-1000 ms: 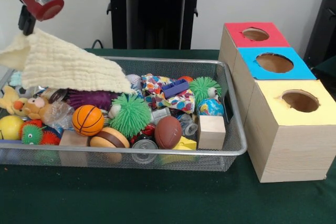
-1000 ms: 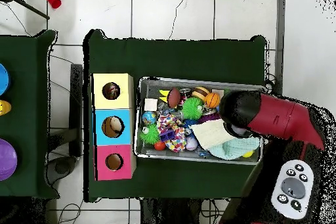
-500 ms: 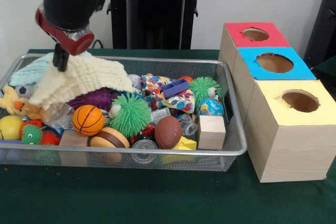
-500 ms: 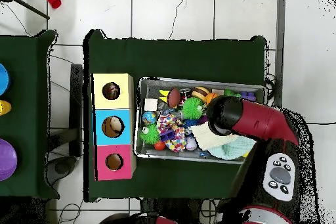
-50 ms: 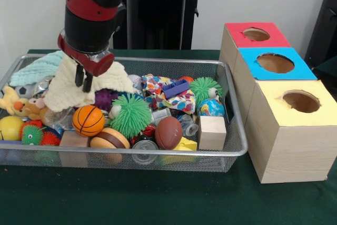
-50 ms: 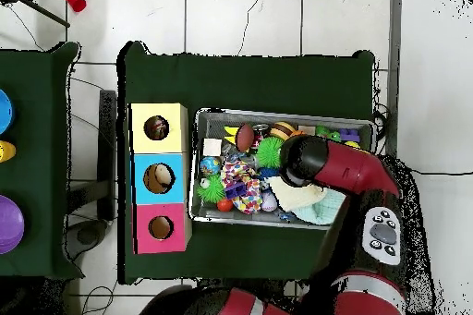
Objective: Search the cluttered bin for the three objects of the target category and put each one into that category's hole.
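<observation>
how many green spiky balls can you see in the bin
3: a large one mid-bin, another at the back right, a small one front left. The cloth may hide more.

One camera sits low and close at the desk's edge, facing the silver wire mesh bin [image 5: 231, 146]. The other looks straight down from high up. Both show the bin [image 6: 205, 119] and the three wooden boxes [image 6: 159, 177].

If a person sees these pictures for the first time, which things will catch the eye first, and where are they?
The red and black arm comes down over the bin's left part, its tool pinching a pale yellow cloth. The wire bin is crowded with bright toys, such as an orange ball. To its right stand three boxes with red, blue and yellow tops.
</observation>
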